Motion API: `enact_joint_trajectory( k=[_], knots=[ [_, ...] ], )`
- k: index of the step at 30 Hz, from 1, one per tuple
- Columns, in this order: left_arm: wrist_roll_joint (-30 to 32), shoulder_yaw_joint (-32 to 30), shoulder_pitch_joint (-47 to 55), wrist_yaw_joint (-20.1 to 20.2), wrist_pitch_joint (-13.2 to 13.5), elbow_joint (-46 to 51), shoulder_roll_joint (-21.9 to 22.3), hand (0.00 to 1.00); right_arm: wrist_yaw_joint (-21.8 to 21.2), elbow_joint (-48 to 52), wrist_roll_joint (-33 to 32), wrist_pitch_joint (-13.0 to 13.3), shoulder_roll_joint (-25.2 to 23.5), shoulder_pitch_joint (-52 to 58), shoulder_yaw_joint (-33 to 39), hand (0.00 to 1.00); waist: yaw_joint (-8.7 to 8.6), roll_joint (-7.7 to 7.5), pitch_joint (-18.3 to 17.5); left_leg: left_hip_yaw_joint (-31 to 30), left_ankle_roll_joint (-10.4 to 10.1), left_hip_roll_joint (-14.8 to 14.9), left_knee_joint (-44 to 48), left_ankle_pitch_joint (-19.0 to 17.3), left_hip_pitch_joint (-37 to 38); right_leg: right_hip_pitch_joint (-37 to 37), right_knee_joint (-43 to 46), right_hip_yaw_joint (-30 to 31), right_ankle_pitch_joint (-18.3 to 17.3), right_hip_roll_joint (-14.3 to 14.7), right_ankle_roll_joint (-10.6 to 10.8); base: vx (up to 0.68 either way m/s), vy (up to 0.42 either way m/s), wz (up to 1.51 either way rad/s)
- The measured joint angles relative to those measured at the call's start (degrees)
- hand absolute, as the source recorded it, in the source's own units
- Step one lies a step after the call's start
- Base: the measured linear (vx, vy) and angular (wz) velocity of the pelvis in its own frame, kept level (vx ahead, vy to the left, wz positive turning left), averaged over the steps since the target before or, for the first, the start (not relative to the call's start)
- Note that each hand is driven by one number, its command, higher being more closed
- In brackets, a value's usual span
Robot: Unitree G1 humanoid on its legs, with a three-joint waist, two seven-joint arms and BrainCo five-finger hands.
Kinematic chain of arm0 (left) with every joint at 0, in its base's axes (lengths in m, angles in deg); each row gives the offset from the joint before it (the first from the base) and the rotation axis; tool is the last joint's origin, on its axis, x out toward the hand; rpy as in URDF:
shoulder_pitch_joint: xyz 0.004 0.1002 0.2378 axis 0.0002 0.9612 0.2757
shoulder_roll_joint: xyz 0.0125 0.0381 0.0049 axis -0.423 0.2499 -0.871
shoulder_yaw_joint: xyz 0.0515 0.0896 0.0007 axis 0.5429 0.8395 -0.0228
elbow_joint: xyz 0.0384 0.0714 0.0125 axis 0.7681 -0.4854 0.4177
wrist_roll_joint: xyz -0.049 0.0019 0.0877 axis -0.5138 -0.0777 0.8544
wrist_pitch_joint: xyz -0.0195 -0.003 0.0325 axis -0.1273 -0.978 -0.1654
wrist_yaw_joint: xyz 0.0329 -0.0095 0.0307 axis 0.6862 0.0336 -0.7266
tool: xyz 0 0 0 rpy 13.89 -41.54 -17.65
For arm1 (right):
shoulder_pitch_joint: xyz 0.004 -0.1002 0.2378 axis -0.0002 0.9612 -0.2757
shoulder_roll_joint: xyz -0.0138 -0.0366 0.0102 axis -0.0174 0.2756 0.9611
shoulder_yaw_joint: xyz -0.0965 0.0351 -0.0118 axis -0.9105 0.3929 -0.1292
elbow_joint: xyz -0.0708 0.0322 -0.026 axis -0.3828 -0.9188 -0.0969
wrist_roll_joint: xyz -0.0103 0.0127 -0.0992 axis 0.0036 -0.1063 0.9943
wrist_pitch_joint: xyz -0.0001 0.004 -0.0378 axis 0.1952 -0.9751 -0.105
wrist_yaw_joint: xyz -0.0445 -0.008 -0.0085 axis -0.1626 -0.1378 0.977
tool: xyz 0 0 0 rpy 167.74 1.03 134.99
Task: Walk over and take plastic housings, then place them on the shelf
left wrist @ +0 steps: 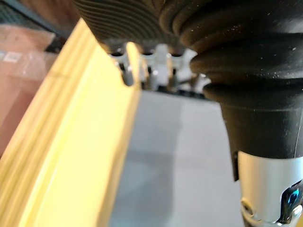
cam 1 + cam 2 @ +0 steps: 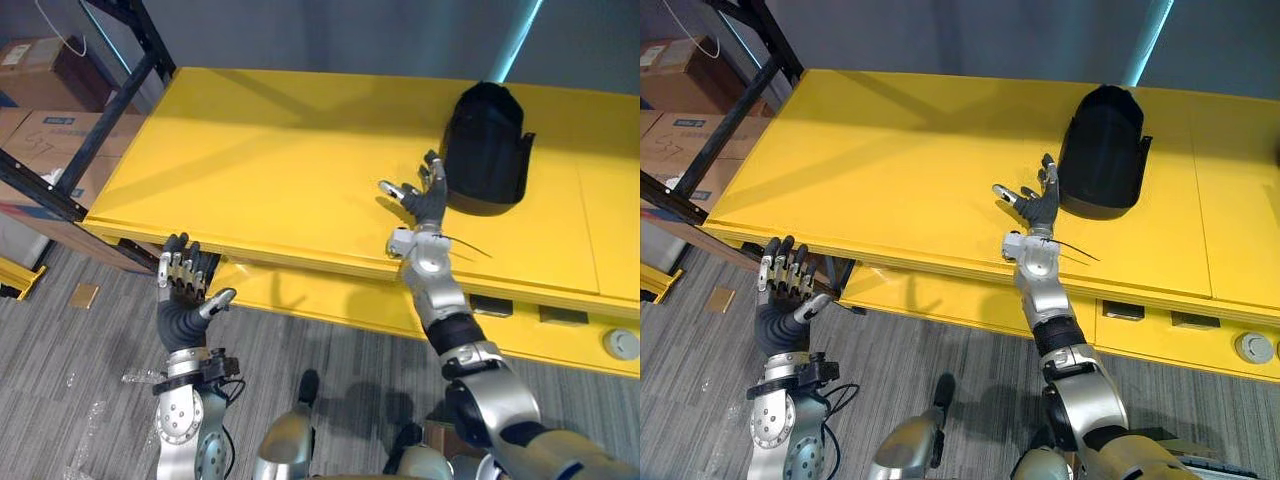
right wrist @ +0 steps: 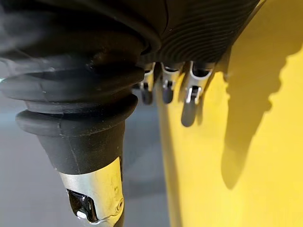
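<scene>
One black, dome-shaped plastic housing [image 2: 487, 148] is seen in the left eye view, lying on a broad yellow flat board [image 2: 270, 160], towards its far right part. The right hand [image 2: 425, 200] is held above the board just beside the housing's near left edge, with its fingers straight and spread and nothing held; whether a fingertip touches the housing cannot be told. The left hand [image 2: 182, 290] is held upright at the board's front edge, well apart from the housing, its fingers relaxed and only lightly bent, its thumb set out to the side, and nothing grasped. A narrower yellow ledge [image 2: 330, 300] is seen below the board's front edge, with a small round grey disc [image 2: 621, 344] at its right end. A black metal frame [image 2: 100, 130] stands at the board's left corner, brown cardboard boxes [image 2: 45, 140] are stacked behind it, and a grey striped carpet floor [image 2: 80, 350] lies in front.

Much the same layout is given in the right eye view: the housing rests on the board beyond the outstretched right hand, and the left hand is raised below the front edge.

Silver fingers are shown in the left wrist view past the dark ribbed cover, close beside the yellow edge, with grey floor beyond and nothing enclosed.

Dark-tipped fingers are shown in the right wrist view extended over the yellow surface, where their shadow is cast; nothing is gripped.
</scene>
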Motion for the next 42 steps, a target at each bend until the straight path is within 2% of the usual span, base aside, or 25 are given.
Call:
enact_joint_trajectory(
  k=[3, 10, 14, 18, 20, 22, 25, 26, 27, 28, 30, 31, 33, 36, 38, 40, 42],
  knots=[
    [0.0, 0.2, 0.1, -0.3, 0.0, 0.0, 0.0, 0.0, 1.0, 0.0, 1.0, 0.0, 0.2, 0.1, 0.1, 0.0, -0.22, 0.33, 0.2, 0.3, 0.0, 0.0, -0.2, 0.0, 0.2, -0.1, 0.5, 0.2, -0.3, -0.2, -0.1, -0.04, -0.034, -0.04],
    [-0.1, 0.3, 0.6, -0.7, 0.0, 0.0, 0.0, 0.0, 0.2, 0.1, 0.9, 1.1, 0.2, 0.5, 0.7, 0.0, -0.22, 0.33, 0.2, 0.7, 0.5, -0.1, -0.2, -0.3, 0.5, 0.0, 0.6, 0.6, -0.2, -0.6, 0.4, -0.01, -0.025, -0.02],
    [0.0, 0.4, 0.7, -0.7, 0.0, 0.0, 0.0, 0.0, -2.0, 0.1, -0.9, 1.7, 0.2, 0.6, 0.4, 0.0, -0.2, 0.33, 0.2, 0.9, 0.6, -0.2, -0.2, -0.4, 0.9, 0.2, 0.6, 0.7, -0.2, -0.7, 0.4, 0.01, -0.026, -0.02],
    [0.0, 0.5, 0.7, -0.7, 0.0, -0.2, 0.0, 0.0, -5.4, 1.3, -2.2, 4.0, -0.1, 0.8, -1.3, 0.0, -0.19, 0.32, 0.2, 1.4, 0.8, -0.1, -0.2, -0.6, 1.1, 0.2, 0.5, 1.1, -0.1, -0.6, 0.5, -0.01, -0.036, -0.05],
    [0.0, 0.9, 0.7, -0.7, 0.0, -0.3, -0.1, 0.0, -6.9, 5.6, -3.1, 5.2, -0.3, 1.9, -3.5, 0.0, -0.26, 0.3, 0.2, 1.9, 1.1, 0.0, -0.2, -0.9, 1.1, 0.3, 0.1, 1.5, 0.2, -0.5, 0.7, -0.01, -0.029, -0.1],
    [0.0, 1.7, 0.7, -0.5, 0.1, -0.7, -0.5, 0.0, -10.2, 14.2, -3.7, 6.5, -0.6, 4.8, -6.8, 0.0, -0.5, 0.14, 0.1, 2.4, 1.3, 0.0, -0.2, -1.4, 1.4, 1.0, -1.7, 1.7, 1.2, -0.3, 0.7, 0.01, -0.018, -0.11],
    [0.1, 1.4, 1.1, -0.2, 2.0, -0.8, -1.5, 0.0, -15.6, 26.9, -9.5, 5.7, -1.9, 11.2, -10.5, 0.0, -0.54, -1.42, -0.8, 5.0, 1.2, 0.5, -0.2, -2.3, 2.1, 1.1, -3.7, 3.6, 2.2, 0.2, 0.7, 0.04, -0.004, -0.37],
    [0.1, 1.3, 1.1, -0.2, 3.0, -0.8, -2.3, 0.0, -18.6, 35.9, -14.3, 4.3, -3.0, 16.3, -12.0, 0.0, -0.99, -2.66, -1.6, 6.2, 1.2, 0.7, -0.2, -2.7, 2.4, 1.1, -4.7, 4.7, 2.6, 0.5, 0.7, 0.11, -0.01, -0.57],
    [0.1, 1.1, 1.1, -0.2, 3.7, -0.7, -2.5, 0.0, -20.8, 43.5, -16.8, 3.1, -3.7, 21.6, -13.0, 0.0, -1.81, -4.14, -2.4, 8.0, 0.9, 0.9, -0.2, -3.2, 3.2, 1.1, -5.3, 6.2, 2.9, 0.7, 0.6, 0.12, -0.009, -0.62],
    [0.1, 0.9, 1.0, -0.2, 3.9, -0.7, -2.4, 0.0, -21.7, 46.8, -17.1, 2.7, -3.6, 24.4, -13.1, 0.0, -2.29, -4.9, -3.0, 8.8, 0.8, 1.0, -0.2, -3.5, 3.7, 1.1, -5.5, 7.0, 3.0, 0.7, 0.7, 0.11, 0.003, -0.74],
    [0.1, 0.4, 0.4, -0.3, 4.0, -0.7, -2.6, 0.0, -22.2, 56.7, -17.9, 1.6, -2.8, 33.9, -10.6, 0.0, -5.19, -7.7, -5.2, 12.9, 0.3, 1.4, -0.2, -4.6, 5.4, 1.0, -6.4, 10.8, 3.6, 1.1, 0.7, 0.08, 0.013, -0.83],
    [0.1, 0.4, -0.1, -0.4, 4.0, -0.7, -2.7, 0.0, -22.1, 58.4, -18.2, 1.6, -2.6, 36.2, -8.9, 0.0, -5.63, -8.2, -5.5, 14.2, 0.2, 1.6, -0.2, -5.0, 6.2, 0.9, -6.8, 11.9, 4.0, 1.3, 0.5, 0.05, 0.01, -1.02],
    [0.1, 0.7, -1.4, -0.6, 4.1, -0.7, -3.3, 0.0, -20.0, 61.6, -18.0, 1.6, -2.5, 42.7, -2.2, 0.0, -7.57, -9.14, -7.7, 19.1, -0.3, 2.5, -0.2, -6.4, 7.4, -0.3, -8.3, 16.5, 5.2, 2.4, 0.5, 0.01, 0.007, -1.2],
    [0.1, 1.9, -3.1, -1.9, 4.1, -0.7, -3.3, 0.0, -17.9, 62.7, -17.1, -0.2, -2.4, 51.4, 8.5, 0.0, -11.21, -8.37, -9.8, 26.0, -1.1, 3.3, -0.2, -7.7, 10.3, -1.4, -9.8, 23.1, 7.0, 4.1, 0.2, 0.02, 0.011, -1.21],
    [0.1, 2.1, -3.7, -3.0, 4.2, -0.7, -3.1, 0.0, -17.5, 62.7, -16.1, -1.5, -2.4, 56.2, 14.3, 0.0, -13.37, -6.9, -10.8, 29.8, -1.8, 4.1, -0.2, -8.5, 11.9, -1.9, -10.7, 26.5, 7.8, 5.1, 0.0, 0.01, -0.01, -1.02],
    [0.2, 2.5, -4.9, -4.1, 6.0, -0.7, -3.0, 0.0, -17.5, 62.8, -15.1, -1.5, -2.3, 62.8, 20.6, 0.0, -16.98, -5.05, -12.0, 34.3, -2.8, 5.0, -0.2, -9.2, 13.6, -2.7, -11.6, 30.5, 8.6, 7.0, -0.1, 0.02, -0.036, -1.01],
    [0.2, 2.5, -5.5, -4.4, 6.5, -0.5, -3.0, 0.0, -17.5, 63.3, -15.2, -1.5, -2.4, 65.4, 22.6, 0.0, -18.01, -4.51, -12.3, 36.4, -3.2, 5.7, -0.1, -9.5, 14.2, -3.1, -11.9, 32.1, 8.9, 8.0, -0.3, 0.03, -0.061, -0.75]
  ],
)
